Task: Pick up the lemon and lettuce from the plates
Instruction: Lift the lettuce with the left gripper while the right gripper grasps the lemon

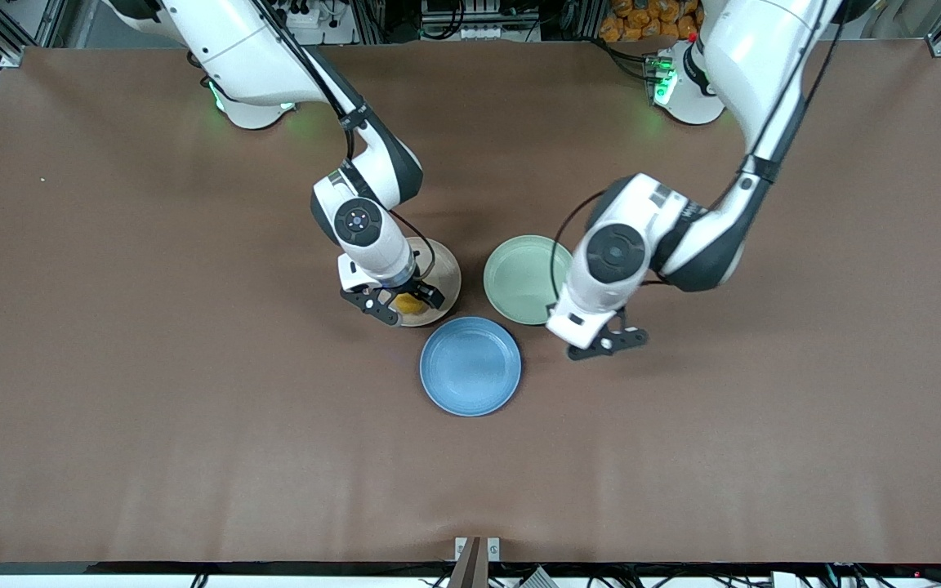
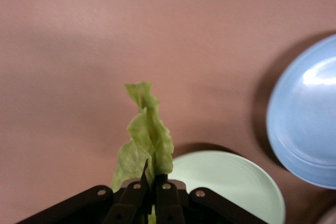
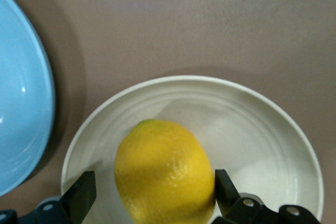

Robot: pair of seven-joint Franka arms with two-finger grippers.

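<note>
Right wrist view: my right hand [image 3: 149, 198] straddles the small yellow oval lemon [image 3: 164, 170] on the beige round plate [image 3: 252, 124], fingers wide. Left hand [image 2: 152, 192] pinches crinkled green lettuce [image 2: 147, 135] above the mint plate [image 2: 231, 182]. Next: close on lemon.

No legible text, label or number anywhere.

You've got a matt brown table [image 1: 111, 327] covering, smooth matt plates [image 1: 519, 273] beside a slightly shinier blue plate [image 1: 470, 366], a waxy dimpled lemon [image 3: 165, 171], thin crinkled lettuce [image 2: 147, 140] and glossy white arm shells.
</note>
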